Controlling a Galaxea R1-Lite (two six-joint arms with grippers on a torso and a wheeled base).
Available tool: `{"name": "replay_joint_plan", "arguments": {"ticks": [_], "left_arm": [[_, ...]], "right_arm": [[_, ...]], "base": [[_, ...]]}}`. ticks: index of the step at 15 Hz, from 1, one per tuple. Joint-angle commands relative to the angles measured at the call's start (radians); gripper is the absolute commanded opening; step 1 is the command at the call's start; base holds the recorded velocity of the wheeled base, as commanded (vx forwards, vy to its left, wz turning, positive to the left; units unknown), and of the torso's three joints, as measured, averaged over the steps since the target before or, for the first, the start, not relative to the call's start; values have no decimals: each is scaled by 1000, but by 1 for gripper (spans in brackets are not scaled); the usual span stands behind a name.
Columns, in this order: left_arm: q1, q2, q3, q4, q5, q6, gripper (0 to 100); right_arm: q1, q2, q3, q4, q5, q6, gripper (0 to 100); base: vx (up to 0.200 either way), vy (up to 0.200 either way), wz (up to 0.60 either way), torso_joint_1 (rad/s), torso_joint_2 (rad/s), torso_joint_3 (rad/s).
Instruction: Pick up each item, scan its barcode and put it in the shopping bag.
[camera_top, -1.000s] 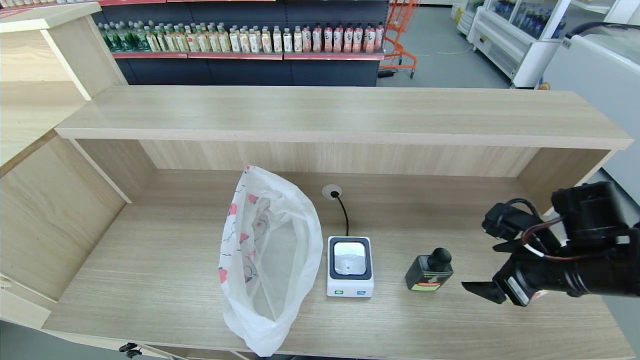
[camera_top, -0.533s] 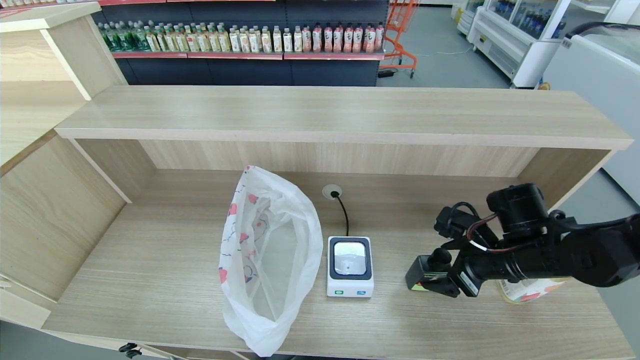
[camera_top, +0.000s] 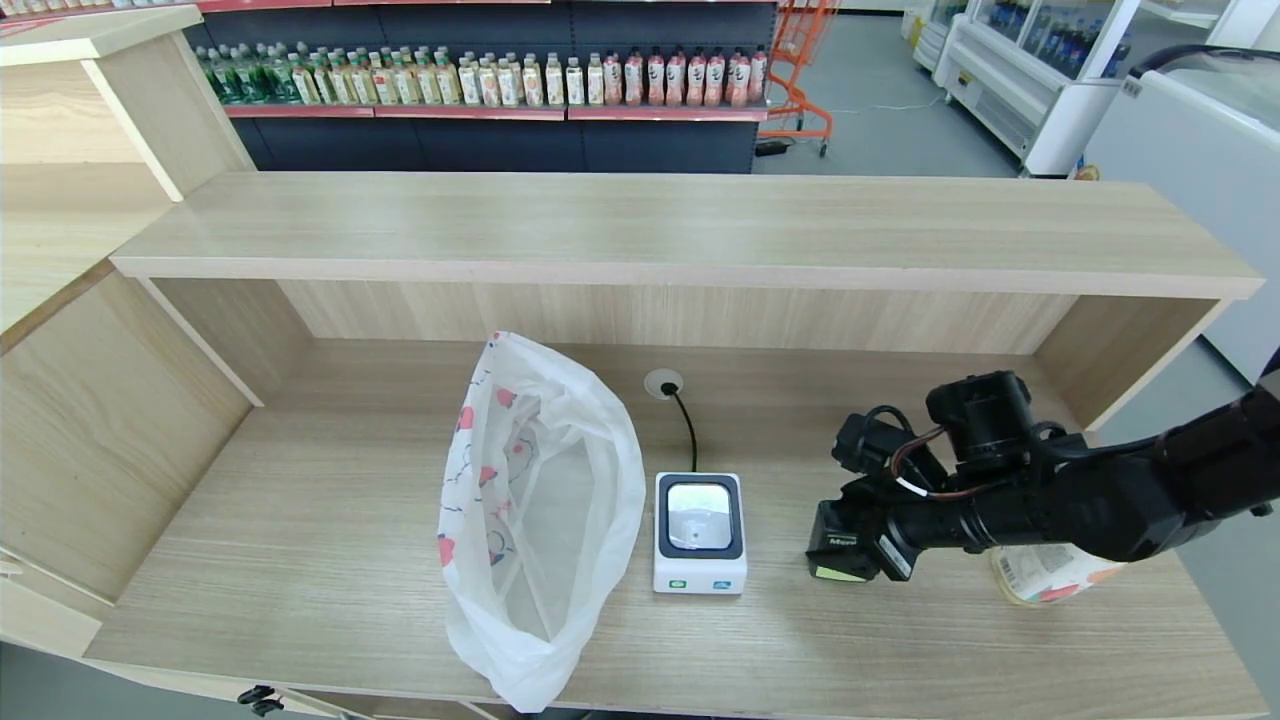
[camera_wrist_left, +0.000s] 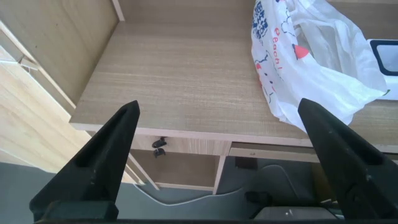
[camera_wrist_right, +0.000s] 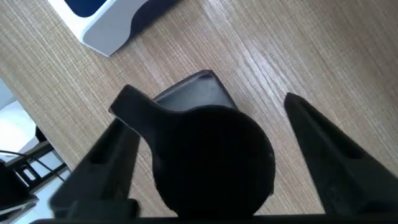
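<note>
Straddling the dark bottle (camera_top: 832, 558) with my right gripper (camera_wrist_right: 208, 124): fingers are spread wide either side of its black cap and not yet closed, set for a side grasp. The bottle stands on the counter (camera_top: 300, 560), just right of the scanner (camera_top: 699, 532), with the shopping bag (camera_top: 540, 500) beyond. One second ago the arm hung well right of the bottle; it has since closed in.

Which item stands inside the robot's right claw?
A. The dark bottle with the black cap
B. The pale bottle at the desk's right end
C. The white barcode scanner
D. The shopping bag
A: in the right wrist view the dark bottle stands inside the open right claw, while the barcode scanner lies off to one side.
</note>
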Motion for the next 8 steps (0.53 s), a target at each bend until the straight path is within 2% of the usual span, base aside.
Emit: {"name": "replay_joint_plan", "arguments": {"ticks": [1,3,6,8], "left_arm": [[0,0,0,0,0,0,100],[0,0,0,0,0,0,100],[0,0,0,0,0,0,100],[0,0,0,0,0,0,100]], "right_arm": [[1,5,-1,4,-1,1,0],[-3,-41,17,11,1,7,0],[-25,-126,117,8,2,9,0],[-37,-245,137,-6,2,82,0]], "base": [[0,0,0,0,0,0],[0,0,0,0,0,0],[0,0,0,0,0,0],[0,0,0,0,0,0]]}}
